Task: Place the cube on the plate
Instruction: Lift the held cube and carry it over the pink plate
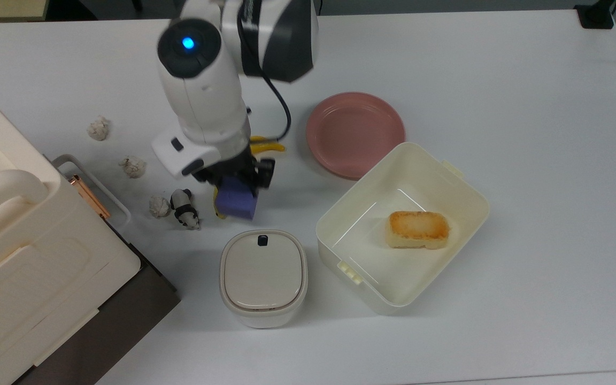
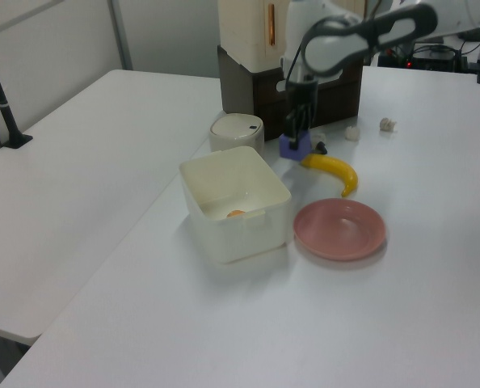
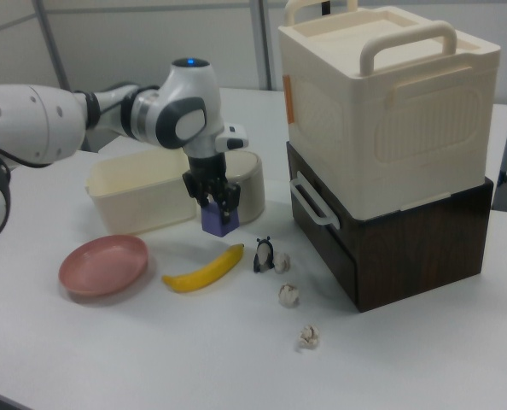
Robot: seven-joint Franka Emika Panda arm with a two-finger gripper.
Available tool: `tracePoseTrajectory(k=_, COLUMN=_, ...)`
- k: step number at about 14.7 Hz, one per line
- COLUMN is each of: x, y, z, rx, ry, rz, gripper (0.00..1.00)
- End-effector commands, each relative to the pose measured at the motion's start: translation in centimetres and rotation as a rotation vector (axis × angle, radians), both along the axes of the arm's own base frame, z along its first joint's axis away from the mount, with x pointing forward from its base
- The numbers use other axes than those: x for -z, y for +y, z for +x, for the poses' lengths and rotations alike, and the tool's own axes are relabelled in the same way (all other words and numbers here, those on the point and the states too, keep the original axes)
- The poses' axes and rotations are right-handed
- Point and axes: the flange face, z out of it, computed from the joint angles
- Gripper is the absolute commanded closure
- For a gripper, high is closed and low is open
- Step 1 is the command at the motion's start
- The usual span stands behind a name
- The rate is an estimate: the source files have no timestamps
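The periwinkle cube (image 1: pixel 238 202) hangs in the air, held by my gripper (image 1: pixel 237 184), which is shut on it from above. In the right view the cube (image 3: pixel 218 219) floats above the table, behind the banana (image 3: pixel 205 270), with the gripper (image 3: pixel 214 202) clamped on its top. The left view shows the cube (image 2: pixel 294 145) lifted behind the banana (image 2: pixel 332 169). The round pink plate (image 1: pixel 355 133) lies bare on the table, to the top view's right of the cube. It also shows as the plate (image 2: pixel 340 229) and the plate (image 3: pixel 103 264).
A cream rectangular container (image 1: pixel 449 184) holding a piece of bread (image 1: pixel 418 229) sits beside the plate. A lidded round-cornered pot (image 1: pixel 263 277) stands just below the cube. A small panda figure (image 1: pixel 184 208), three crumpled paper balls (image 1: pixel 132 166) and a large cream box on a dark base (image 3: pixel 380 137) lie at the top view's left.
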Motion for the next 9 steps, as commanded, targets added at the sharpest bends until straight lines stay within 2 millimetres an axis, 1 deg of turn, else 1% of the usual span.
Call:
tracePoseTrajectory(k=1, x=-4.7, y=-0.4, z=-2.8, rx=-0.112, ry=0.044, rz=0.050, gripper=0.86)
tracePoseTrajectory(k=2, x=-5.0, y=0.0, z=-3.1, rx=-0.125, ry=0.054, rz=0.054, gripper=0.86)
tracePoseTrajectory(k=4, x=-4.8, y=1.2, z=-3.5, rx=-0.167, ry=0.087, rz=0.061, gripper=0.84)
tracePoseTrajectory(k=6, x=-4.1, y=3.5, z=-4.1, rx=-0.213, ry=0.129, rz=0.066, gripper=0.82)
tracePoseTrajectory(k=8, x=-3.7, y=5.0, z=-4.8, rx=-0.245, ry=0.180, rz=0.071, gripper=0.82)
tracePoseTrajectory(k=9, x=-3.7, y=6.0, z=-5.4, rx=-0.263, ry=0.205, rz=0.076, gripper=0.82)
